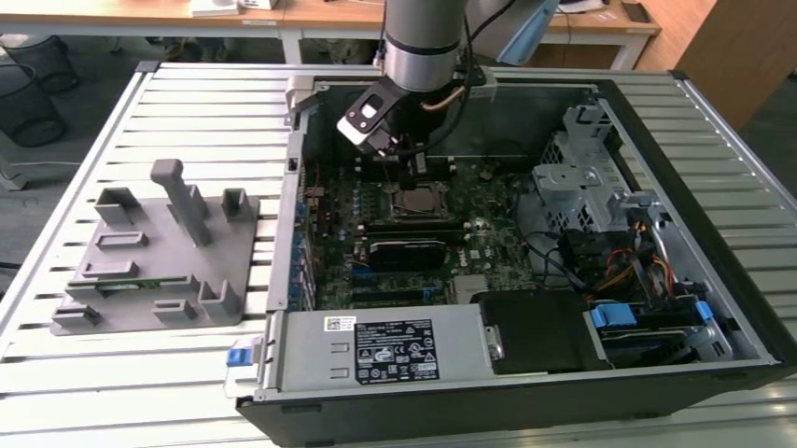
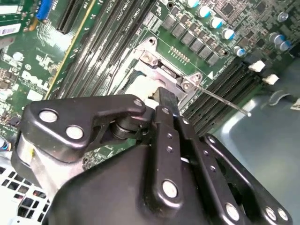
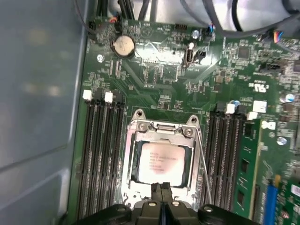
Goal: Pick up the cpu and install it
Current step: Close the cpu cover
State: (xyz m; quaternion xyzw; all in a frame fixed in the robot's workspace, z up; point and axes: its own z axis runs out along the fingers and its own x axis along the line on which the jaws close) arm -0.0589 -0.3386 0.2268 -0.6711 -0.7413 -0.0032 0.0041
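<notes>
The open computer case (image 1: 498, 411) lies on the slatted counter (image 1: 187, 103). Over its motherboard (image 3: 159, 75), the claw (image 3: 161, 187), pressed together and empty, hides the socket frame's (image 3: 164, 129) near edge. The cpu (image 3: 161, 161) sits inside that frame.

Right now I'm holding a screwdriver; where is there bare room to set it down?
Bare slats of the table lie beyond the grey fixture and in front of it, on the exterior view's left. Inside the case it is crowded: the gripper hangs over the cpu in its socket, and cables fill the exterior view's right side.
</notes>
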